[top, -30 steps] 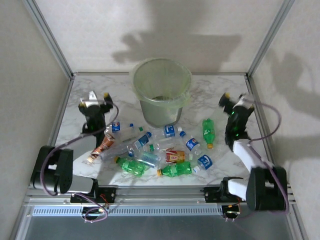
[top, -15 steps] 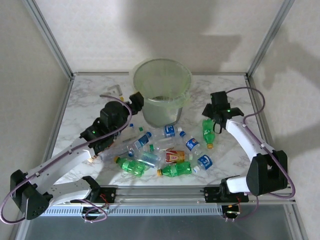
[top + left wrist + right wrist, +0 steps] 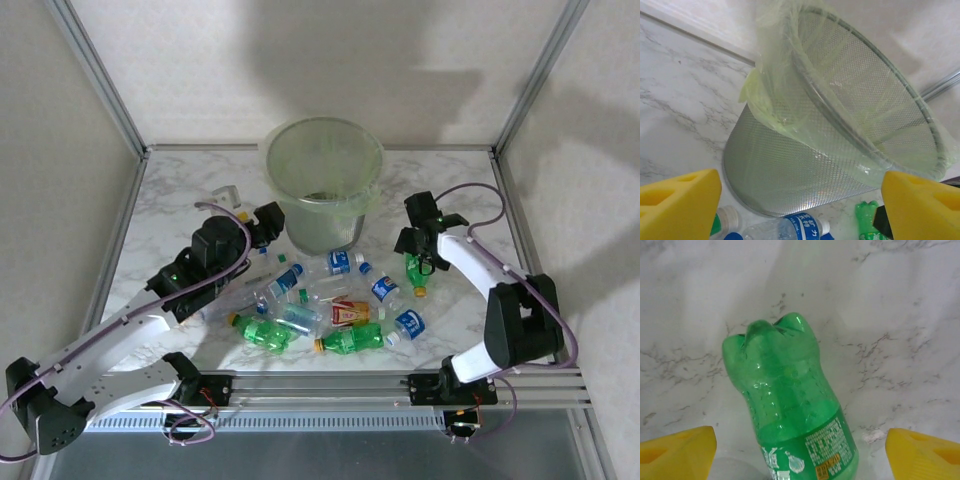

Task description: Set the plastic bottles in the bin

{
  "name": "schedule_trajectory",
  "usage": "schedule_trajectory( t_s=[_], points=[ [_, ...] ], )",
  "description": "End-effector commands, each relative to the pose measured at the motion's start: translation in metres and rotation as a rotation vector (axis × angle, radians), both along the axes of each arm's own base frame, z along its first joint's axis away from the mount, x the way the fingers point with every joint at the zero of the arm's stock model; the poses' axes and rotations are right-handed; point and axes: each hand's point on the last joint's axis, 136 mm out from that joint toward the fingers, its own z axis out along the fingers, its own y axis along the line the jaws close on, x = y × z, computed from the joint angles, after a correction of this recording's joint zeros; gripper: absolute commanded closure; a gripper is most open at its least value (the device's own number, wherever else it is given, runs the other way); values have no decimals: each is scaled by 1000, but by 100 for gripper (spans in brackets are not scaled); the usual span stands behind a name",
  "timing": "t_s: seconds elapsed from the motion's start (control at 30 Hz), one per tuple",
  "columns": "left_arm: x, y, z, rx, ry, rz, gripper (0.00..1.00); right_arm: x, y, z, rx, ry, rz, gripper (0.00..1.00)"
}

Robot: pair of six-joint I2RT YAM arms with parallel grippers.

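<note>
Pale green bin (image 3: 322, 228) upright at far centre of marble table (image 3: 180, 200). Plastic bottles (image 3: 318, 300) scattered just near of it, none held. Right gripper (image 3: 800, 456) hovering over green bottle (image 3: 790, 405) at right of pile, spread wide, empty. Left gripper (image 3: 799, 207) near bin's left wall, spread wide, empty. Likely step: approach for pick. Next: lower, close across bottle body, lift, carry over bin rim.

Bottles (image 3: 320, 300) on table (image 3: 180, 215) before bin (image 3: 322, 180)
</note>
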Motion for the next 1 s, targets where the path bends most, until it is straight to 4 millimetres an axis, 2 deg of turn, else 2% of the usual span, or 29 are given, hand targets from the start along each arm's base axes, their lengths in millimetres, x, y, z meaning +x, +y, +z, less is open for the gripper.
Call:
schedule_trajectory(
  t_s=[0.0, 0.33, 0.6, 0.8, 0.97],
  points=[
    [-8, 0, -8, -10, 26, -23, 18, -1, 5, -15, 4, 37, 33, 13],
    [-10, -3, -10, -20, 35, -40, 18, 3, 12, -41, 47, 54, 46, 17],
    [-9, -7, -12, -18, 45, -54, 19, 2, 4, -54, 38, 70, 25, 24],
    [-9, -6, -13, -11, 46, -50, 19, 4, -1, -56, 43, 62, 11, 29],
    [-7, -6, -12, -8, 46, -47, 19, 7, -4, -48, 34, 31, -2, 33]
  ],
)
